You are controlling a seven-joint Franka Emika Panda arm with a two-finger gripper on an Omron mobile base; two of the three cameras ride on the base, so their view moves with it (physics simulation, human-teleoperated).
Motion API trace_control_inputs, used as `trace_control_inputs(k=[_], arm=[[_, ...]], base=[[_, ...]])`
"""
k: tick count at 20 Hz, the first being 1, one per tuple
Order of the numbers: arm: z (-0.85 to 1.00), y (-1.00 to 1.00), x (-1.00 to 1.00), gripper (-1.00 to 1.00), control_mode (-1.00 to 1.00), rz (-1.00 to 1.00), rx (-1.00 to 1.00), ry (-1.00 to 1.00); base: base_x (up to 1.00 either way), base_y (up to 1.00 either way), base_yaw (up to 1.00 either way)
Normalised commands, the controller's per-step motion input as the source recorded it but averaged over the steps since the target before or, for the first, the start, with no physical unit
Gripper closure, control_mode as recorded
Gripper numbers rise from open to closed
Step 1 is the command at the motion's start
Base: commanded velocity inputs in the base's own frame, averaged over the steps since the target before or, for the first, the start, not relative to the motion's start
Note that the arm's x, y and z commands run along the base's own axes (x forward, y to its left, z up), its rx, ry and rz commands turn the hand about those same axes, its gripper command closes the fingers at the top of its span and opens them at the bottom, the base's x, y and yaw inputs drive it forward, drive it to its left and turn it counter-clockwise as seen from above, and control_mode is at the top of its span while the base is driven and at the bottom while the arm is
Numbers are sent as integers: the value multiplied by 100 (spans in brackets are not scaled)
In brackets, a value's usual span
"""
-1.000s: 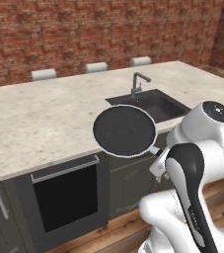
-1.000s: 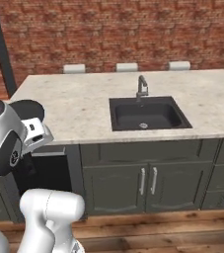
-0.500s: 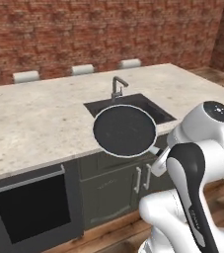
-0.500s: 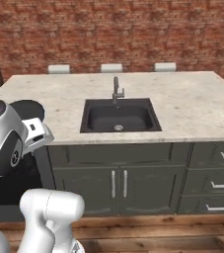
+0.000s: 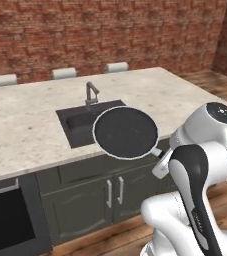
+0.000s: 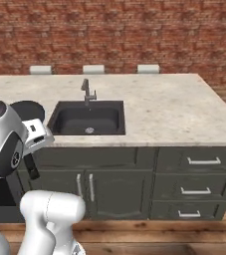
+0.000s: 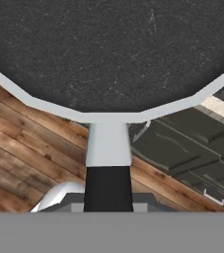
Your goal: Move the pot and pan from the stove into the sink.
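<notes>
The pan (image 5: 126, 132), black inside with a pale rim, hangs tilted in the air over the counter's front edge, partly covering the near right corner of the sink (image 5: 80, 122). My gripper (image 5: 160, 158) is shut on its long handle (image 7: 107, 180), to the pan's right. In the hand view the pan (image 7: 108, 49) spreads across the top above the wooden floor and the cabinet fronts. From the right base view a slice of the pan (image 6: 27, 108) peeks out behind my arm, left of the sink (image 6: 87, 118). The pot and the stove are out of view.
A grey faucet (image 5: 90, 93) stands at the sink's far rim. Speckled stone countertop (image 6: 174, 109) surrounds the basin. Three white chair backs (image 6: 93, 69) line the far side. Dark cabinets and drawers (image 6: 196, 189) run below, with a black oven front (image 5: 5, 220) at lower left.
The whole scene has slid left in both base views because the base has driven right. The sink now lies straight ahead. The pan stays held in the same spot relative to my arm.
</notes>
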Motion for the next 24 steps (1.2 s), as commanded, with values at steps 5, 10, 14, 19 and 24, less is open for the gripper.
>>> trace_control_inputs(k=[5,10,14,19,24], arm=[[0,0,0,100,100,0,0,0],[0,0,0,100,100,0,0,0],[0,0,0,100,100,0,0,0],[0,0,0,100,100,0,0,0],[0,0,0,100,100,0,0,0]], base=[[34,-76,6],[20,-66,3],[4,-23,1],[43,1,0],[84,8,0]])
